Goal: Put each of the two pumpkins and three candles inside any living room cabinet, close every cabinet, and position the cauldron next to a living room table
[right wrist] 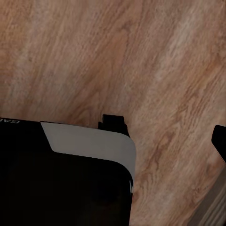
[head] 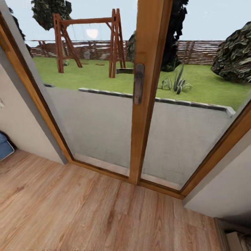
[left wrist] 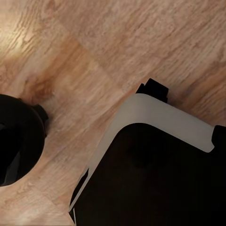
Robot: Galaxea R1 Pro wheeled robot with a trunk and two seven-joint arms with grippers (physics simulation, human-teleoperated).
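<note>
The robot appears to be in transit, with what is likely the cauldron at the left edge of the left wrist view but no pumpkin, candle or cabinet anywhere before it, so where those things lie cannot be told from here. The head view faces a glazed patio door (head: 104, 115) with a warm wooden frame (head: 148, 90) and a dull metal handle plate (head: 138, 83); beyond the glass lie a grey paved terrace, lawn, a red-brown timber swing set (head: 87, 42) and dark shrubs. The floor (head: 87, 209) is pale oak-look planking with long streaky grain. A blue rounded object (head: 5, 146) peeks in at the left wall, too cropped to name. Both wrist views look down at the planks and the robot's glossy black, white-edged base (left wrist: 160, 174); a black fingertip shows at the right edge of each, spread wide, so both claws are open. The next move likely calls for turning away from the door to find the living-room furniture.
</note>
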